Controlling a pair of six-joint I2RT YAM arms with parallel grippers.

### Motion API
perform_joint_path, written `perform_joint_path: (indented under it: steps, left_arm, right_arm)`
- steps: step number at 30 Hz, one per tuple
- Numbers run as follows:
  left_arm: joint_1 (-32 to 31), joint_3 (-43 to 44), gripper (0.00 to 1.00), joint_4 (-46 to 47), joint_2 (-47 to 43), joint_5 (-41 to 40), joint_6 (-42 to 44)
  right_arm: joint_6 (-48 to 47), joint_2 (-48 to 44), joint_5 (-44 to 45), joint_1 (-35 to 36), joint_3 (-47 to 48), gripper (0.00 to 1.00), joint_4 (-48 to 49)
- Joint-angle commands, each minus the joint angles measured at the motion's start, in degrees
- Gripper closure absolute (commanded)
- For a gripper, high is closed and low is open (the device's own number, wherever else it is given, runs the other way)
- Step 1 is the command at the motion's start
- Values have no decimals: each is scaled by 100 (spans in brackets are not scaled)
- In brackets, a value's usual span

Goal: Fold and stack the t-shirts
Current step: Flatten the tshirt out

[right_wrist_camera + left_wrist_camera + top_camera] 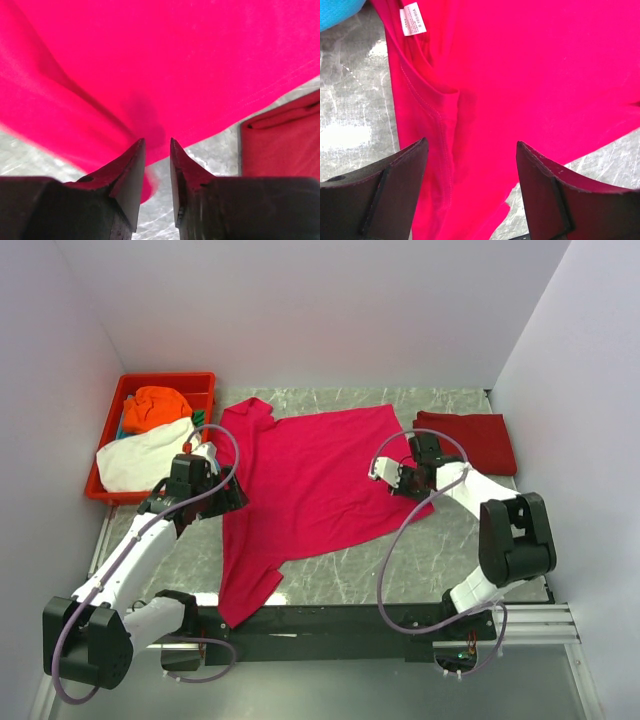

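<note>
A bright pink-red t-shirt (310, 490) lies spread flat on the marble table, one sleeve toward the tray and the other lying near the front rail. My left gripper (225, 495) hovers over the shirt's left edge with its jaws wide open and nothing between them; the left wrist view (470, 145) shows a seam and a white label (412, 19). My right gripper (388, 475) is at the shirt's right edge, jaws only narrowly apart and empty, the cloth edge just past the fingertips (137, 150). A folded darker red t-shirt (480, 440) lies at the far right and also shows in the right wrist view (285, 135).
A red plastic tray (165, 378) at the far left holds an orange shirt (155, 408), a white shirt (145, 460) and a bit of teal cloth (335, 12). White walls enclose the table on three sides. A black rail (350, 618) runs along the front.
</note>
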Motion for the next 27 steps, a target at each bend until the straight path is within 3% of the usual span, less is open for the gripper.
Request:
perform_joint_path:
  steps: [1, 5, 10, 18, 27]
  left_arm:
    - [-21, 129, 24, 226, -108, 139, 135]
    - [-21, 146, 24, 235, -64, 200, 161]
    - [-21, 129, 23, 253, -116, 209, 161]
    - [-21, 129, 23, 288, -125, 262, 170]
    - [-21, 129, 23, 288, -160, 227, 170]
  right_arm:
    - [-105, -644, -546, -103, 195, 66, -509]
    - [-1115, -1400, -1295, -120, -112, 62, -1303]
    - [-2074, -1384, -1612, -120, -490, 62, -2341]
    - [-1627, -997, -1041, -59, -1062, 62, -1279]
    - [-1495, -496, -865, -76, -904, 62, -1014]
